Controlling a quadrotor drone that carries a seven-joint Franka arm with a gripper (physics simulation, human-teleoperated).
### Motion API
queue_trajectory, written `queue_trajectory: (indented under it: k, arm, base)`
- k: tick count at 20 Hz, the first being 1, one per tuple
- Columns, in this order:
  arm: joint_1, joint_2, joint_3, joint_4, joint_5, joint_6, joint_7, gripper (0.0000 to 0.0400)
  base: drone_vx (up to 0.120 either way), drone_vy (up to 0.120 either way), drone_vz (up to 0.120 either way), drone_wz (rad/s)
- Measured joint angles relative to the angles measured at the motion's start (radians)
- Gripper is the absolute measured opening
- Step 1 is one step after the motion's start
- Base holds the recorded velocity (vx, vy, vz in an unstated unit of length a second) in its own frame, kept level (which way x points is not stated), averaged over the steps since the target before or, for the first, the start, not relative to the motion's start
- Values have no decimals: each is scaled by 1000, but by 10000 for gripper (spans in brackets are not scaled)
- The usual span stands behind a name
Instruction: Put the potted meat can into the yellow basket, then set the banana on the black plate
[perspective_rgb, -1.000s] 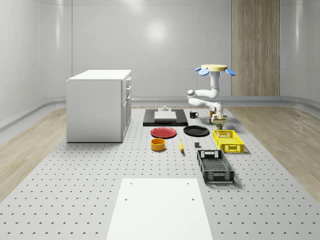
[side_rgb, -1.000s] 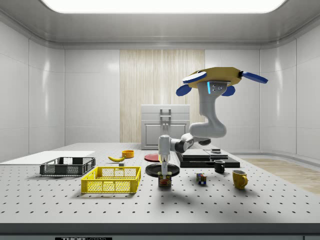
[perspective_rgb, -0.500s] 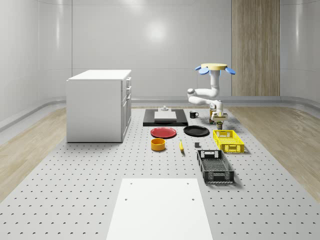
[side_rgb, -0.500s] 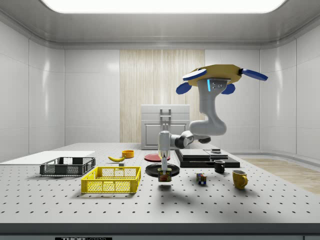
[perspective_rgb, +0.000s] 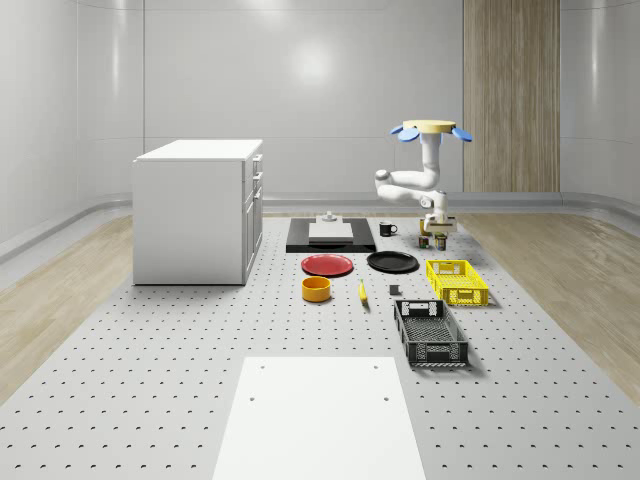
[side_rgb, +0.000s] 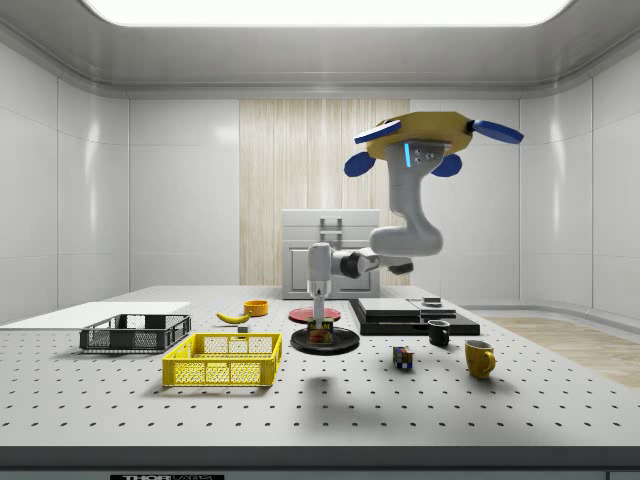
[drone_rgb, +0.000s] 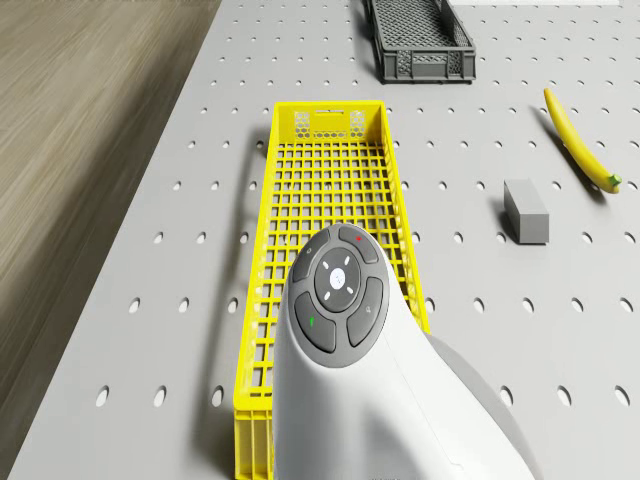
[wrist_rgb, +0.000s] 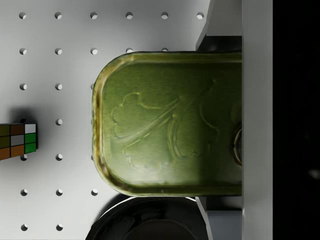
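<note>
Fingers (wrist_rgb: 225, 30) clamp my one potted meat can (wrist_rgb: 170, 122) between them, lifted off the table; one yellow basket (drone_rgb: 325, 240), one banana (drone_rgb: 578, 142) below.

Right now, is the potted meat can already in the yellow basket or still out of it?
Out. The pincer holds the potted meat can in the air beside the yellow basket, whose mesh floor is bare in the drone view.
</note>
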Motion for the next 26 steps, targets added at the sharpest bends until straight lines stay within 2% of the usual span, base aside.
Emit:
queue_trajectory:
  k: [26]
  arm:
    - [-3,-9,8,-1,10,6,3,290]
  base:
    - [120,0,0,0]
